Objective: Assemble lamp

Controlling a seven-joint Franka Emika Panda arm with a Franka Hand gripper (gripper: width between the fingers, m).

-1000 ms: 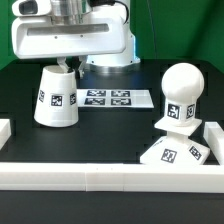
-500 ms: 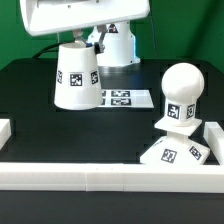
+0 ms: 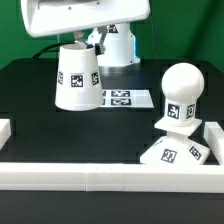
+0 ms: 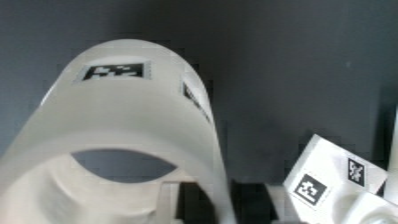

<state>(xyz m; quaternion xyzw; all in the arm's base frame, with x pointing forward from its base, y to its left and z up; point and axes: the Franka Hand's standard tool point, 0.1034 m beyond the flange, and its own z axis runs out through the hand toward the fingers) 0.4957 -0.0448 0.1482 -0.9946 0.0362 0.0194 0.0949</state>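
The white tapered shade point(image 3: 76, 76) hangs lifted above the black table at the exterior view's left, tags on its side. My gripper point(image 3: 83, 42) is shut on the shade's top rim. In the wrist view the shade point(image 4: 134, 120) fills the left and centre of the frame, and one dark finger point(image 4: 199, 203) sits inside its rim with the wall pinched between the fingers. The round-headed bulb point(image 3: 179, 97) stands screwed on the square base point(image 3: 178, 148) at the exterior view's right.
The marker board point(image 3: 122, 98) lies flat behind the shade; the square base also shows in the wrist view point(image 4: 338, 175). White border rails run along the front point(image 3: 110, 172), the left point(image 3: 4, 130) and the right point(image 3: 212, 135).
From one second ago the shade has been lifted off the table and carried a little to the exterior view's right. Since half a second ago nothing has visibly moved.
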